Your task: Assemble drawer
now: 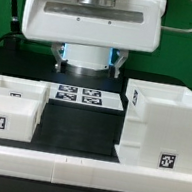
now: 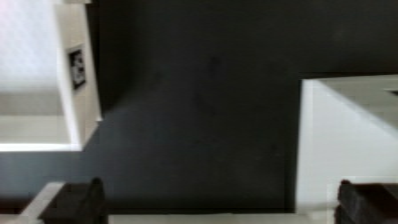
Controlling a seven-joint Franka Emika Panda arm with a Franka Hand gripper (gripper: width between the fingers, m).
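The gripper [image 2: 217,204] is held above the black table [image 1: 78,132], its fingers [image 2: 75,200] spread wide with nothing gripped between them. The drawer housing [image 1: 160,123] is set on the exterior view's right. The two trays [image 1: 7,116] are placed on its left, well apart from the housing.

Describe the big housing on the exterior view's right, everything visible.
The housing is a white, plastic-looking box, open-topped, upright on the black table at the exterior view's right. One black-and-white square tag sits low on its near face. Nothing grips it. The white rail lies right before it; contact unclear.
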